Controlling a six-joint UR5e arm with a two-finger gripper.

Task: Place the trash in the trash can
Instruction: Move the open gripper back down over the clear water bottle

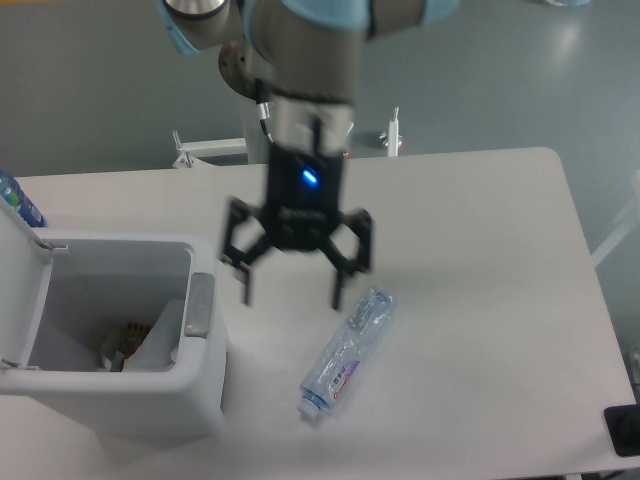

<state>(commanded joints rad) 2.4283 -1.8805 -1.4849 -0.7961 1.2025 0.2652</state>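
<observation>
The gripper hangs over the white table, jaws spread wide w/ nothing between them; both fingers point down, a bit motion-blurred. A blue light glows on the gripper body. It sits between the trash can and the crushed clear plastic bottle, closer to the bottle; right fingertip is just beside the bottle's upper end, apart from it as far as the view shows.

The bottle lies flat on the table, diagonal, capped end toward the lower left, bluish label around its middle. It's outside the can, a short way right of the can's front corner.

The trash can stands at the table's left edge, lid swung open & upright on the left side, grey tab on the right rim. Inside, at the bottom, a white paper-like pouch leans against the right wall, next to some yellowish/printed scraps; details too small to read.

An opaque blue bottle pokes in at the far left edge, behind the lid, mostly cut off by the frame.

Behind the table: the arm's round metal base & white pedestal, partly hidden by the arm itself, plus a small white upright fixture near the table's back edge. A dark object shows at the lower right corner, cropped.
</observation>
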